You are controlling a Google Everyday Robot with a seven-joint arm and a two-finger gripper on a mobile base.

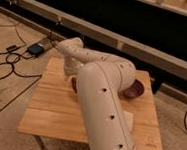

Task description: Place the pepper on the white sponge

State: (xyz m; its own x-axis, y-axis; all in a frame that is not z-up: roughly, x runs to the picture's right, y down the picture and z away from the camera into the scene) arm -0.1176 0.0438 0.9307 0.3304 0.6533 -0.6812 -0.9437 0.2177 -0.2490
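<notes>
My gripper (72, 73) hangs from the white wrist over the back left part of the wooden table (53, 110), largely hidden behind my own arm. Just below it a small dark red shape (75, 84) shows against the wood. It looks like the pepper, half hidden by the forearm, and I cannot tell whether the gripper touches it. A pale flat edge (128, 118) peeks out to the right of the arm near the table's middle, probably the white sponge, mostly covered.
A round maroon bowl (134, 89) sits at the back right of the table. My thick white arm (106, 106) crosses the table's middle. A black box (35, 49) and cables (3, 62) lie on the floor to the left. A dark wall with a rail runs behind.
</notes>
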